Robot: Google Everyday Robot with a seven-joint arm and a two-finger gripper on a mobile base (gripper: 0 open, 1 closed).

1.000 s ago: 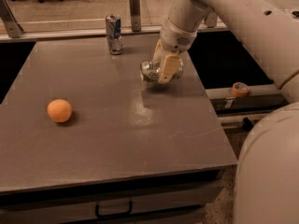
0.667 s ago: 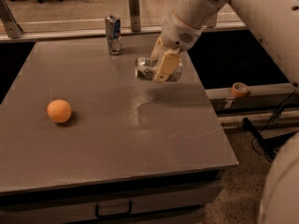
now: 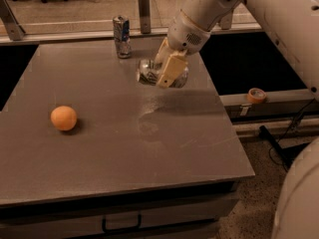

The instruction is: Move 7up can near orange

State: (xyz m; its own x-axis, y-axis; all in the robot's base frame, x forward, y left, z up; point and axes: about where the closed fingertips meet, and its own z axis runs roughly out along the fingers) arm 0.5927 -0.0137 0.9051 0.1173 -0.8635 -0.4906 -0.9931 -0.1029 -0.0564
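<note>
The 7up can, short, dented and silver, lies on its side in my gripper, lifted a little above the grey table. The gripper is shut on it, its cream fingers across the can's right part, at the table's back right. The orange sits on the table at the left, well apart from the can.
A taller slim silver-and-blue can stands upright at the table's back edge, left of my gripper. A roll of orange tape lies on a ledge to the right. A drawer handle shows below the table front.
My gripper has lifted the 7up can off the table and carried it a little to the left. The orange and the slim can have not moved.
</note>
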